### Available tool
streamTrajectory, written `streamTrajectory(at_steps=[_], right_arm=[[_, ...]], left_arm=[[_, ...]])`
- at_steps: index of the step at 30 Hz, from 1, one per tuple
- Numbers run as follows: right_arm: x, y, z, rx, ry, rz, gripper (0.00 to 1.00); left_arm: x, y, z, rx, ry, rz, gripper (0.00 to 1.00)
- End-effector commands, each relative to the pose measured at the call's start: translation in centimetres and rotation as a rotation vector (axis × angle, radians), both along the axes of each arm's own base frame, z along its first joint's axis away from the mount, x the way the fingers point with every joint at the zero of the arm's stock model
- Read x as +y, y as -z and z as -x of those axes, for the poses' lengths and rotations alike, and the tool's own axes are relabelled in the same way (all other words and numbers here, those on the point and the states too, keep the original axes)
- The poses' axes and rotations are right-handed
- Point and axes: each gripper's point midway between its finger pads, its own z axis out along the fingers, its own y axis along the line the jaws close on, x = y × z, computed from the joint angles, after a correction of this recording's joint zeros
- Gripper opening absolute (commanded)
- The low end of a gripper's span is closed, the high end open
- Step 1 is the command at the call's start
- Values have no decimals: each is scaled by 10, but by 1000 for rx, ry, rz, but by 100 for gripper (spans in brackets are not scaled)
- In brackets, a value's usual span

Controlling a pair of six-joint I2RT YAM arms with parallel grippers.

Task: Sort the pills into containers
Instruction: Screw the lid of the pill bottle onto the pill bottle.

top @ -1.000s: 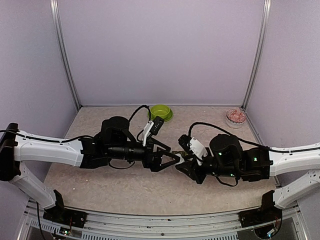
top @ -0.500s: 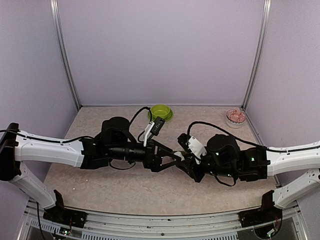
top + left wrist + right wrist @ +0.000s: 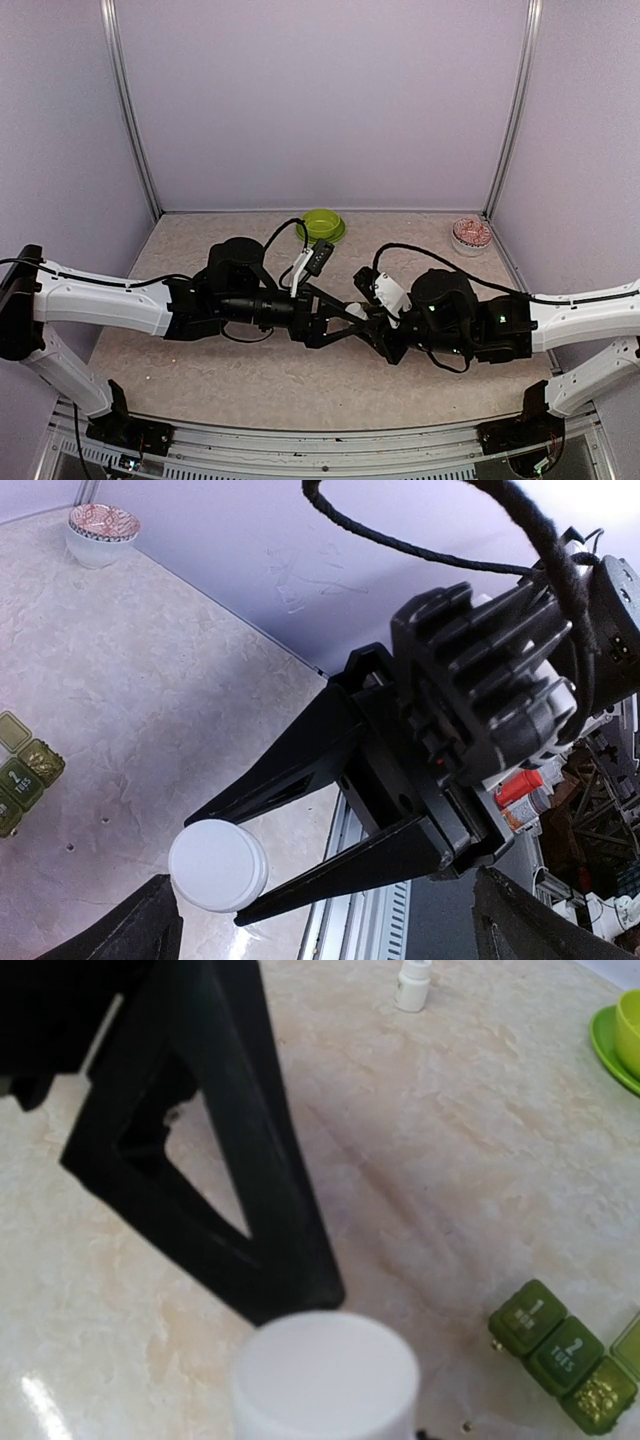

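Note:
My right gripper (image 3: pixel 215 870) is shut on a small white bottle (image 3: pixel 218 865), its round cap facing the left wrist camera; the bottle fills the bottom of the right wrist view (image 3: pixel 325 1375). My left gripper (image 3: pixel 325 920) is open, its jaws spread wide on either side of that bottle. In the top view the two grippers meet at mid-table, left (image 3: pixel 350 316) against right (image 3: pixel 368 320). The dark green pill box (image 3: pixel 565 1355) lies on the table just beyond; its end compartment looks open with yellowish grains. It also shows in the left wrist view (image 3: pixel 22 770). Loose pills are too small to tell.
A lime green bowl (image 3: pixel 322 224) stands at the back centre and a pink-patterned bowl (image 3: pixel 472 233) at the back right. Another small white bottle (image 3: pixel 412 985) stands farther off on the table. Walls close in the back and sides.
My left gripper and my right gripper have barely moved; the open left jaws reach around the bottle held by the right gripper.

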Motion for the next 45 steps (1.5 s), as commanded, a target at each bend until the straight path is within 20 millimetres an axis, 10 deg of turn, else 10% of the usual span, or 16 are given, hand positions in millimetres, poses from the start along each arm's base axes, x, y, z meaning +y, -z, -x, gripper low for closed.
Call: streamTrajectory(at_steps=[1,33,45], right_arm=[[7,-11,-6,-6,19,-40,23],[23,-8,3,21,-59,-75,23],[4,-16,0,-2,-8,-78,23]], left_arm=[[-6,-19,5,-27,21,56,99],[-22,-24,30,-13,115,103,99],[-9,-14,4,-16,-18,36,99]])
